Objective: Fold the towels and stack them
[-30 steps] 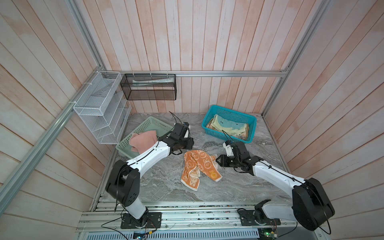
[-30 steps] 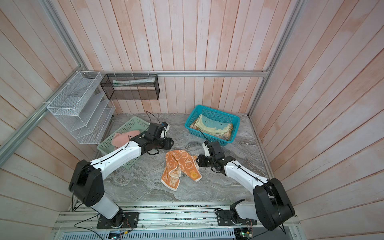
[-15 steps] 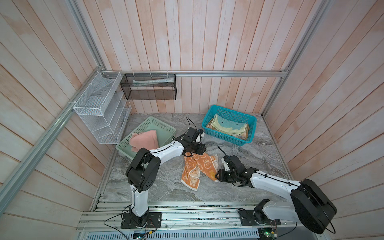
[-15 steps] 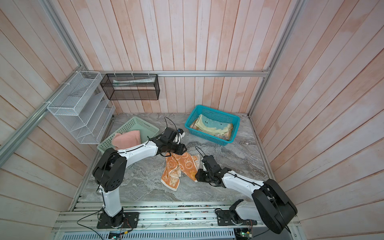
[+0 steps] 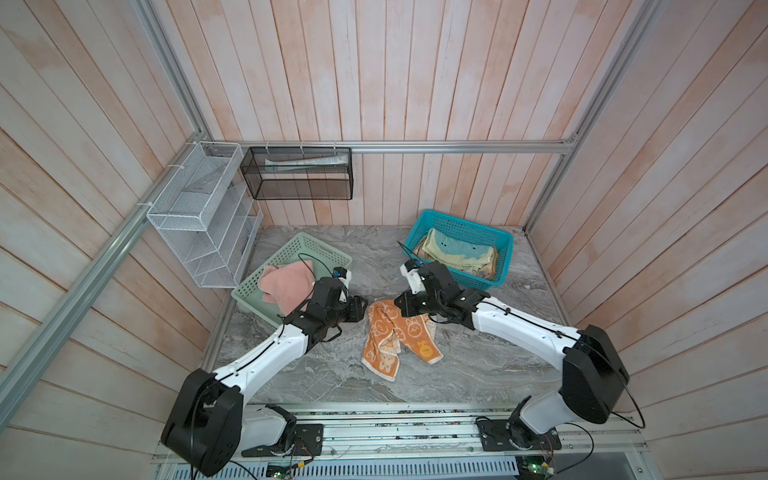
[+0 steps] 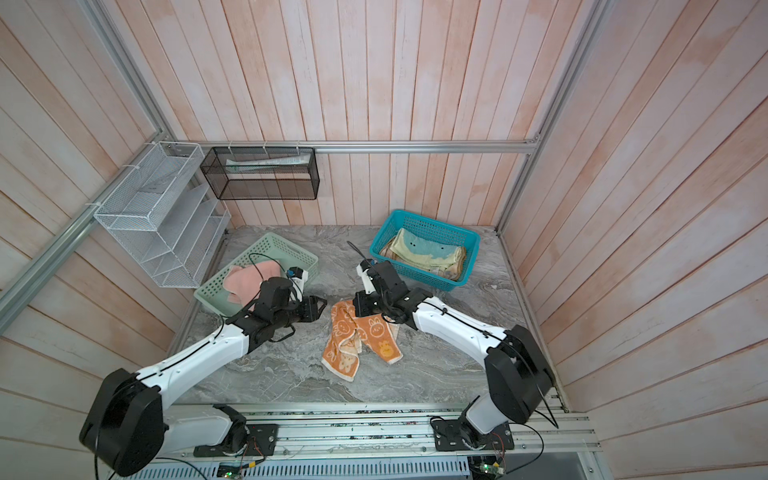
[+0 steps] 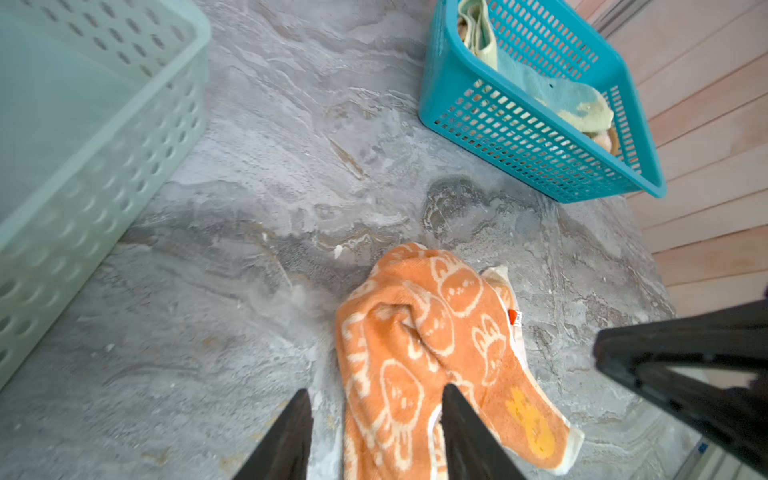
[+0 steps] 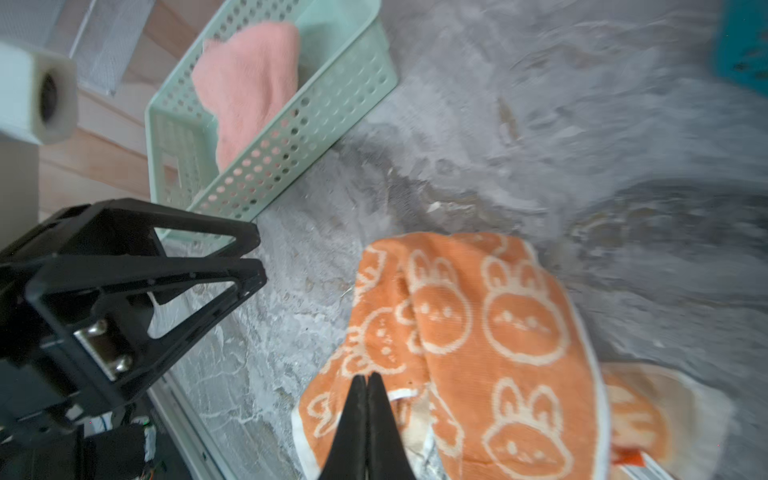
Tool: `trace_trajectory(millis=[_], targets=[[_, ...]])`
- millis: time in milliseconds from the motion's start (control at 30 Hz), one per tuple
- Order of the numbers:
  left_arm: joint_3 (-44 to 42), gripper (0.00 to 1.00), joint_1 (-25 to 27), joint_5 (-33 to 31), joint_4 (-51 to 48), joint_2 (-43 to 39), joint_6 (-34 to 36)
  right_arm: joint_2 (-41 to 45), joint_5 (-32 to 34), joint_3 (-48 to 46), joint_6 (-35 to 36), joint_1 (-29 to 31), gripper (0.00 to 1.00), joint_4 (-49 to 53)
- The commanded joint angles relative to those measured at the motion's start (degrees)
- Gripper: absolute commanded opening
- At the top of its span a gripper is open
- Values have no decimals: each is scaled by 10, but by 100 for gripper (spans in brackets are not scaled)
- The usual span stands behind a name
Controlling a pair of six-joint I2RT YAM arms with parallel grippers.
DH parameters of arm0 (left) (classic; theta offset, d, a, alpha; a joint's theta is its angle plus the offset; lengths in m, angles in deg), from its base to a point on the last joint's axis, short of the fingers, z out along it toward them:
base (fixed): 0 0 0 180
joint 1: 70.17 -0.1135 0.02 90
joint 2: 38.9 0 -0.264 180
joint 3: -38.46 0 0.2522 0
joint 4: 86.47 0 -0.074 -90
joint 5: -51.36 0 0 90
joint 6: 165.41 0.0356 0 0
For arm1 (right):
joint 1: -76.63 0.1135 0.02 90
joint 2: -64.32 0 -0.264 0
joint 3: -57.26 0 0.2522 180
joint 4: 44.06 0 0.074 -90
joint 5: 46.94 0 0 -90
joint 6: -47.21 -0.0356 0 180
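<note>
Jaws on my left gripper (image 7: 376, 390) stand apart with nothing clamped between them. Looking past its fingers (image 7: 291, 436), I see the orange bunny towel (image 7: 415, 353) lying rumpled on the grey marble table (image 7: 249, 208) just ahead of the tips. From the opposite wrist camera a strip of bare table separates those tips from the cloth, so this gripper is near the towel but not touching it.

My right gripper (image 8: 366, 378) faces the left one from the far side of the same towel. Its jaws are pressed together, tip against tip, right at the towel's bunched end. I cannot tell whether a pinch of cloth is nipped between them. In both top views its black fingers overlap that end of the towel, while the rest of the cloth trails away from both grippers toward the arm bases.

Behind the left gripper's wrist sits the mint-green basket (image 5: 316, 245), with the salmon pink towel (image 5: 286, 282) heaped in it. Behind the right gripper's wrist stands the teal basket (image 5: 505, 257), holding the pale yellow-green towel (image 5: 453, 249) laid flat. A peach cloth edge (image 5: 478, 270) peeks out beneath it.
</note>
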Motion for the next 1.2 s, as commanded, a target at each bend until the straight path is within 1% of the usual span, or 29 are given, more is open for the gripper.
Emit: trace_trajectory(millis=[0,33,67,167,233,300,367,467,533,633,767,933,967,1000,1033,1067,1100,1133,1167], targets=[[-18,51,12,2,12,-12,-11,-49,-33,46,20,23,24,32],[-9,51,39,-11,0,-3,1,-48,-18,46,17,18,28,35],[6,51,79,-41,-12,11,20,-42,-6,38,15,9,29,40],[62,51,183,-93,-35,87,54,-14,-3,-6,10,-52,30,48],[90,51,246,-126,-23,136,62,7,-11,-43,14,-98,30,52],[104,51,313,-160,13,175,77,28,-19,-78,19,-147,30,57],[121,51,362,-179,47,212,88,51,-28,-114,23,-193,30,53],[158,53,410,-204,63,266,104,84,-48,-170,22,-250,31,34],[187,55,426,-226,50,302,112,98,-57,-195,24,-275,31,27],[211,57,426,-242,37,346,110,110,-63,-215,30,-296,33,26],[233,57,422,-260,23,389,112,113,-68,-225,36,-302,35,27],[253,57,420,-262,11,415,109,106,-73,-224,39,-303,38,23],[256,54,420,-268,6,417,106,104,-74,-224,39,-303,39,21],[256,48,420,-273,3,417,104,103,-76,-224,37,-303,40,18],[256,34,420,-281,-2,413,101,101,-78,-224,35,-303,41,15],[255,15,418,-293,-8,407,95,101,-82,-224,32,-303,42,12],[250,3,416,-304,-13,394,90,100,-84,-224,30,-303,43,9],[239,0,413,-314,-13,372,83,101,-85,-224,26,-303,44,6],[223,0,406,-319,-6,343,76,101,-85,-224,24,-303,44,5]])
